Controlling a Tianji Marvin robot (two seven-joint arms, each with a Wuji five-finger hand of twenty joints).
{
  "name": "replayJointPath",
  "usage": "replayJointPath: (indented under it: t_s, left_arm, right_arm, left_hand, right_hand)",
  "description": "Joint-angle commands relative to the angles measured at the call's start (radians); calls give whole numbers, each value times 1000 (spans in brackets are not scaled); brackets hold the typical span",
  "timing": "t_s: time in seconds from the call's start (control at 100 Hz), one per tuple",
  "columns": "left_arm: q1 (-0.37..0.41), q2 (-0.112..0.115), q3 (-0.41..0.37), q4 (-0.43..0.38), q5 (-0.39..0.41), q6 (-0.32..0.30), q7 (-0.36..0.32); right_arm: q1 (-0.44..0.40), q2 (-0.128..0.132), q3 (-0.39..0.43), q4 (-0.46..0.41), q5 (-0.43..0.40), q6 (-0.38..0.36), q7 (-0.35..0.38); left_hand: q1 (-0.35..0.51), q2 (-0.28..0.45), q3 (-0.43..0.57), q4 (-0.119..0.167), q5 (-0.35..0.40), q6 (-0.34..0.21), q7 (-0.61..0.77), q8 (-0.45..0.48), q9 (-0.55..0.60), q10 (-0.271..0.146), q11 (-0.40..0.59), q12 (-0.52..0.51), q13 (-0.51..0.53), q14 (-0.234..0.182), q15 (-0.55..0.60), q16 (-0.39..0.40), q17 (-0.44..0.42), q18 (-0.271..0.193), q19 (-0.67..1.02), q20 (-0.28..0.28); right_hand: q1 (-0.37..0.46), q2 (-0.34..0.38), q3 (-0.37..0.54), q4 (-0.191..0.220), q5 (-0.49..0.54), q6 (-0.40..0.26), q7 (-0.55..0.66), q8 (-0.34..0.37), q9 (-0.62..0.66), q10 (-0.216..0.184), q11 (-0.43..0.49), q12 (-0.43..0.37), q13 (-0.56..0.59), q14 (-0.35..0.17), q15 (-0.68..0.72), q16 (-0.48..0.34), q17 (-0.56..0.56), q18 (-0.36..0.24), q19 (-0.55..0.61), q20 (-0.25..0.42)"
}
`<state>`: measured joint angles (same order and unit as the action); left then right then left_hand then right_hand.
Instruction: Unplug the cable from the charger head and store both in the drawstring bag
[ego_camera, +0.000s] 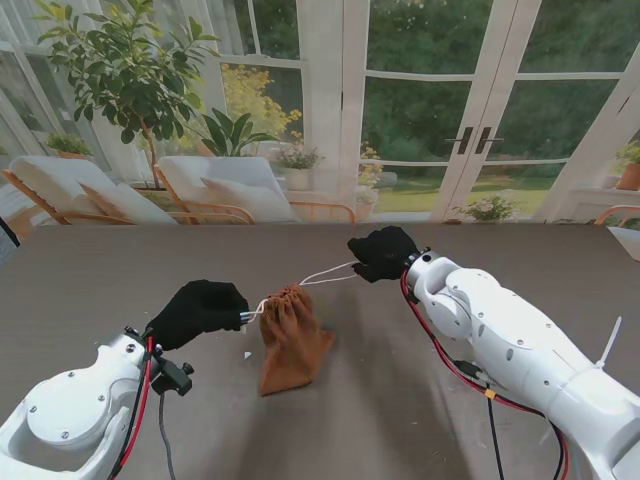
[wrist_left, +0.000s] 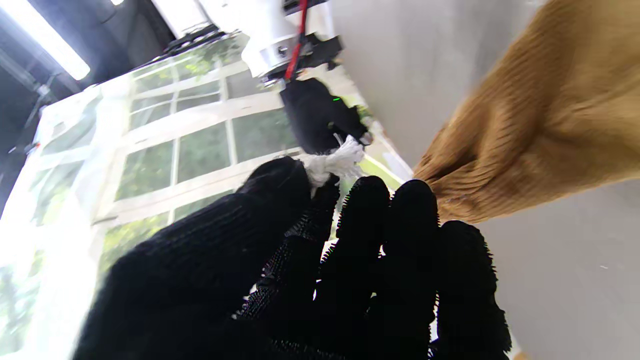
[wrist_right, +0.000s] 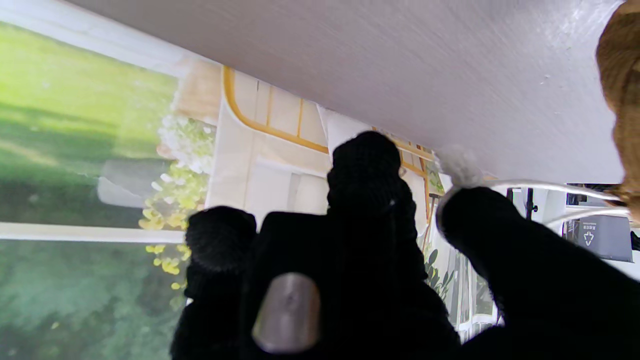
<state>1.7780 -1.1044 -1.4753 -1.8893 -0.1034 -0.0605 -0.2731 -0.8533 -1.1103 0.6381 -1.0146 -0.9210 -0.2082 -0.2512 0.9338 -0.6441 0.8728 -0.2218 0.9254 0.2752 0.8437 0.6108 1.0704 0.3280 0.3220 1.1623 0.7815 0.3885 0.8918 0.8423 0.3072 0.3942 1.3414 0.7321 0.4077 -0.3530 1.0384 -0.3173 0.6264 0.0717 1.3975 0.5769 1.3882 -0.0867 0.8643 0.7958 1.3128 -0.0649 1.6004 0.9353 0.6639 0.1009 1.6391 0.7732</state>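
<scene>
Centrally on the grey surface (ego_camera: 90, 290) lies one drawstring bag (ego_camera: 291, 338), brown ribbed cloth, its gathered mouth turned away from the robot and raised, its body slumped toward the robot; the mouth is cinched tight. Two white drawstring ends run out of the mouth in opposite directions. Left hand (ego_camera: 198, 311), black-gloved, sits just beside the bag's mouth on the robot's left; its fingers are partly open and opening, with a knotted white cord end (wrist_left: 336, 165) still between thumb and forefinger, as the left wrist view shows. Right hand (ego_camera: 383, 254), also black-gloved, is farther from the robot and to the right of the bag, apart from the cloth; its fingers are closed, the thumb pressing a frayed white cord tip (wrist_right: 457, 165), and a taut double strand (ego_camera: 325, 274) leads from it back to the bag's mouth. Cable and charger head: neither can be made out in any view; whether they are inside the bag cannot be told. One small white speck (ego_camera: 246, 354) rests on the surface just left of the bag. Beyond the surface's far edge: cushioned lounge chairs (ego_camera: 215, 190), a potted tree (ego_camera: 125, 70), glazed doors (ego_camera: 470, 100) onto a garden.
</scene>
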Motion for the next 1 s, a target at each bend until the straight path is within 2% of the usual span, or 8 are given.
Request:
replayJointPath:
  t_s: [0.0, 0.22, 0.35, 0.58, 0.66, 0.79, 0.92, 0.99]
  left_arm:
    - [0, 10, 2, 10, 46, 13, -28]
    - [-9, 29, 7, 17, 167, 52, -71]
    - [-10, 39, 6, 14, 219, 82, -101]
    - [-15, 57, 8, -1, 290, 160, -169]
    - [-17, 63, 10, -5, 337, 166, -185]
    - [-23, 72, 14, -15, 389, 194, -211]
    - [-26, 71, 24, -9, 504, 165, -184]
    - [-29, 68, 30, 2, 549, 139, -151]
  right_arm:
    - [-25, -5, -2, -21, -2, 5, 23]
    - [-66, -8, 3, -66, 4, 40, 35]
    - [-92, -11, 4, -95, 9, 64, 37]
    - [-114, -20, -13, -123, 23, 103, 41]
    - [-117, -20, -15, -126, 22, 102, 40]
    - [-121, -15, -9, -133, 14, 97, 47]
    - [-136, -10, 15, -148, 11, 102, 60]
    - [-145, -7, 28, -159, 5, 106, 63]
  left_hand:
    - [66, 39, -3, 36, -5, -33, -61, -32, -35, 24, -23, -57, -38, 36, -68, -39, -47, -22, -46, 11]
    - [32, 54, -37, 40, -31, 13, -253, -107, -124, 46, -23, -256, -101, 55, -208, -111, -96, -4, -129, -26]
    - [6, 93, -46, 43, -43, 57, -403, -143, -174, 67, -25, -483, -141, 67, -271, -145, -128, 1, -180, -44]
    - [-107, 195, 4, 121, -61, 141, -628, -242, -241, 113, -125, -589, -235, 97, -421, -225, -198, 9, -309, -85]
    - [-98, 214, -19, 126, -76, 160, -650, -283, -243, 122, -156, -642, -235, 101, -467, -262, -193, 19, -331, -95]
    - [-86, 231, -51, 130, -116, 196, -681, -352, -279, 149, -192, -741, -244, 112, -533, -320, -182, 41, -390, -134]
    - [-38, 239, -55, 134, -61, 186, -644, -370, -220, 153, -176, -784, -156, 114, -528, -342, -78, 100, -394, -167]
    - [-33, 209, -70, 87, -26, 139, -592, -339, -188, 139, -163, -794, -129, 109, -524, -353, -52, 111, -376, -184]
  right_hand:
    - [26, 25, 0, 15, -36, -19, 16, 20, 45, 54, 8, 22, 9, -102, 9, -4, 460, 16, -13, 15]
    - [28, 23, -2, 21, -36, -25, 12, 19, 39, 58, 2, 23, 9, -98, 1, -11, 456, 22, -23, 14]
    - [30, 25, -10, 23, -36, -46, -3, 14, 31, 59, -4, 24, 9, -93, 1, -13, 455, 31, -32, 12]
    - [27, 23, -22, 32, -42, -75, -29, 9, 0, 60, -17, 27, 9, -82, -18, -26, 448, 48, -58, 6]
    - [16, 14, -22, 39, -42, -103, -57, -10, -15, 61, -27, 25, 9, -76, -32, -35, 444, 59, -74, 3]
    - [-99, 28, -34, 102, -50, -124, -181, -44, -74, 74, -65, 10, 8, -44, -124, -86, 395, 82, -136, 3]
    - [-161, 59, -53, 159, -62, -108, -287, -56, -131, 89, -92, -4, 8, -14, -204, -126, 348, 93, -169, 12]
    - [-180, 72, -61, 180, -71, -109, -324, -60, -160, 90, -102, -11, 7, -6, -242, -143, 327, 94, -182, 13]
